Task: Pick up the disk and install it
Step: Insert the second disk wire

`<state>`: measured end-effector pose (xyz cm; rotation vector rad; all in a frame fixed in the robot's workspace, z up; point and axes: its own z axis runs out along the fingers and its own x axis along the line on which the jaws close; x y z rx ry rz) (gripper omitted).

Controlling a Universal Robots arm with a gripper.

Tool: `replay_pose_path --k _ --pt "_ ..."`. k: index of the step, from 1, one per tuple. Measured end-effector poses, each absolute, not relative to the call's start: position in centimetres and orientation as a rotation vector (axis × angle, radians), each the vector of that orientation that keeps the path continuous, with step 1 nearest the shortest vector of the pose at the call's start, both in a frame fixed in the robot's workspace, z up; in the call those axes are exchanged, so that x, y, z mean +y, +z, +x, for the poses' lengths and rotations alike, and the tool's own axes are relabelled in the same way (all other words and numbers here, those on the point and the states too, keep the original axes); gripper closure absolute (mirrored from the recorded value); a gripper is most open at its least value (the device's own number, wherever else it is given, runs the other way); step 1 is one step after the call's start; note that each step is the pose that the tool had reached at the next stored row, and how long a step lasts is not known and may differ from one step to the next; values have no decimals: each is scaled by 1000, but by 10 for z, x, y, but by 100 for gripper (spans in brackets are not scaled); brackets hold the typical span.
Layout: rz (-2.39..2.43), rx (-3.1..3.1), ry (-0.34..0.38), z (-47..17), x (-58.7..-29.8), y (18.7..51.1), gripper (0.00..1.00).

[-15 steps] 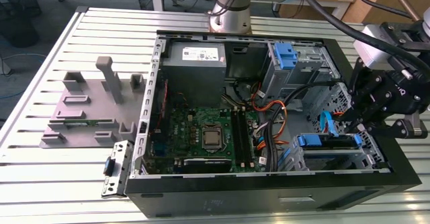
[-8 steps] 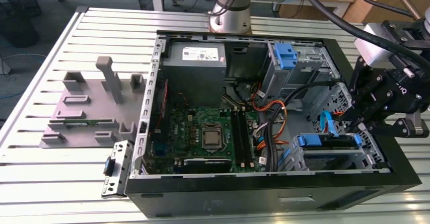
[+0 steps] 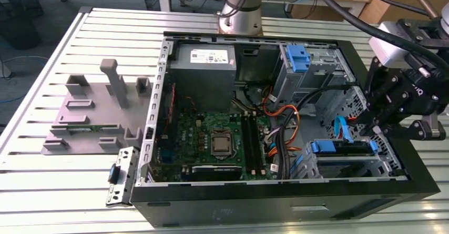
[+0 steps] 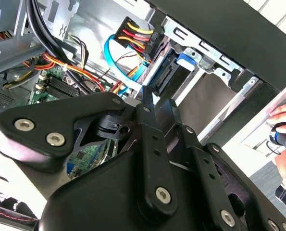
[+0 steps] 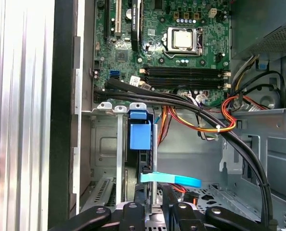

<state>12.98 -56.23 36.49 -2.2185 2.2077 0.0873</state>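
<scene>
The disk point(image 3: 342, 149) sits in the drive cage at the near corner of the open computer case, on the exterior view's right, with its blue side rails showing. In the first wrist view the disk's blue rail end point(image 5: 139, 134) shows between the cage's metal walls. My gripper point(image 3: 379, 130) hangs just above the cage's far edge. Its fingers point(image 4: 146, 108) stand a little apart, with a gap visible between them, so the gripper looks partly open. A light blue data cable point(image 5: 171, 180) crosses right in front of the gripper point(image 5: 153, 208). The disk's dark end and its blue tab point(image 4: 187, 57) lie beyond the gripper point(image 4: 155, 103).
The grey power supply point(image 3: 203, 58) and a tall blue latch piece point(image 3: 298, 58) stand at the back of the case. The motherboard point(image 3: 210, 139) and thick black cables point(image 5: 191, 103) fill the middle. A grey fixture point(image 3: 91, 113) sits on the slatted table. A person's hand point(image 4: 283, 118) is beside the case.
</scene>
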Motion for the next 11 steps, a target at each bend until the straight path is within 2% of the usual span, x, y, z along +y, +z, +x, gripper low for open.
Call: replay_pose_path --k 11 --pt "-2218 2208 87 141 -552 361 71"
